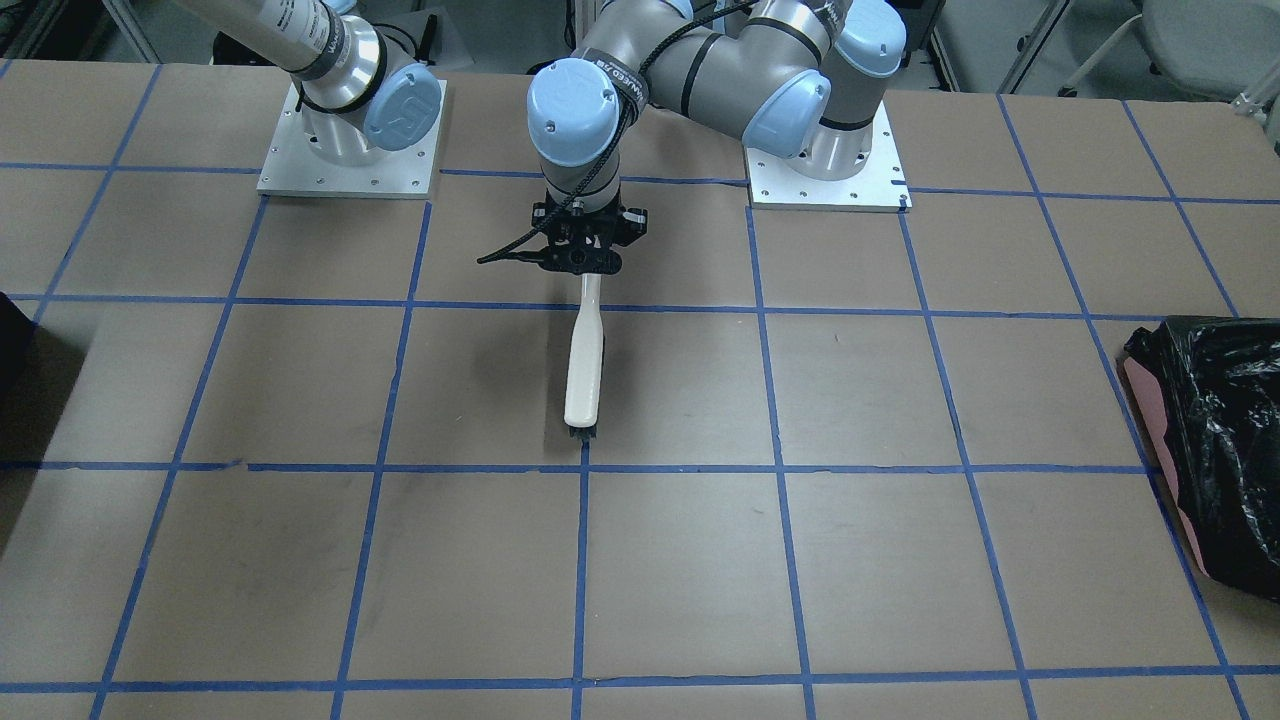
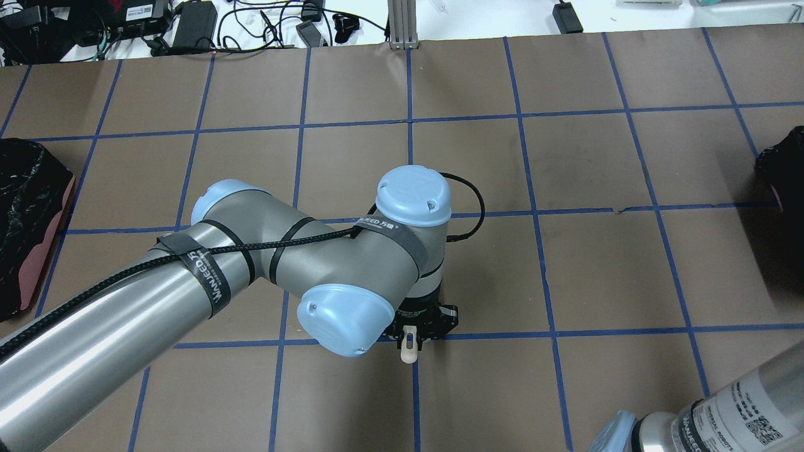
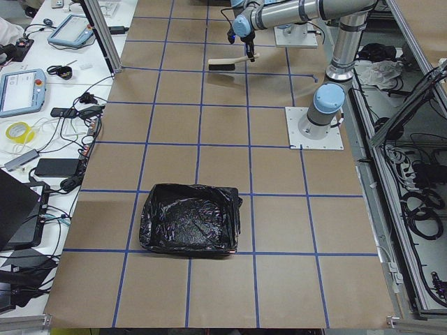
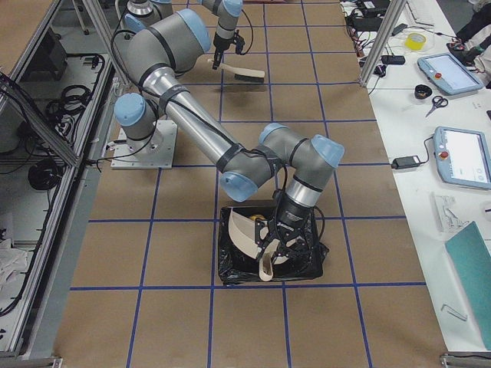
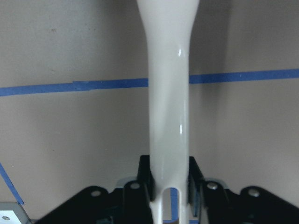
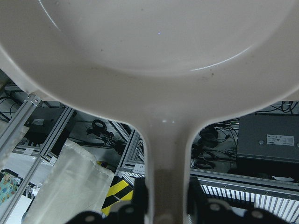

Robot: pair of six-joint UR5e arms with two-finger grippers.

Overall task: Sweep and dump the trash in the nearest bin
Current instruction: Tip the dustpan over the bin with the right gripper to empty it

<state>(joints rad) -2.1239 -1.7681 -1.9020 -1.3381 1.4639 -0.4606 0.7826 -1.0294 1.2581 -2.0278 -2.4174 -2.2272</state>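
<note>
No trash shows in any view. My left gripper point(image 1: 585, 262) point(image 5: 169, 186) is shut on the handle of a white brush point(image 1: 584, 370) point(image 5: 168, 93). The brush lies flat over the middle of the table, its bristle end pointing away from the robot. My right gripper point(image 4: 278, 239) point(image 6: 166, 200) is shut on the handle of a white dustpan point(image 4: 247, 228) point(image 6: 154, 56). The pan is tipped steeply over a black-lined bin point(image 4: 307, 264) at the table's right end. What lies inside that bin is hidden.
A second black-lined bin point(image 1: 1215, 440) point(image 2: 25, 220) point(image 3: 188, 220) stands at the table's left end. Brown paper with a blue tape grid point(image 1: 780, 470) covers the table. Cables and tablets point(image 3: 21, 87) lie on a side bench beyond the far edge.
</note>
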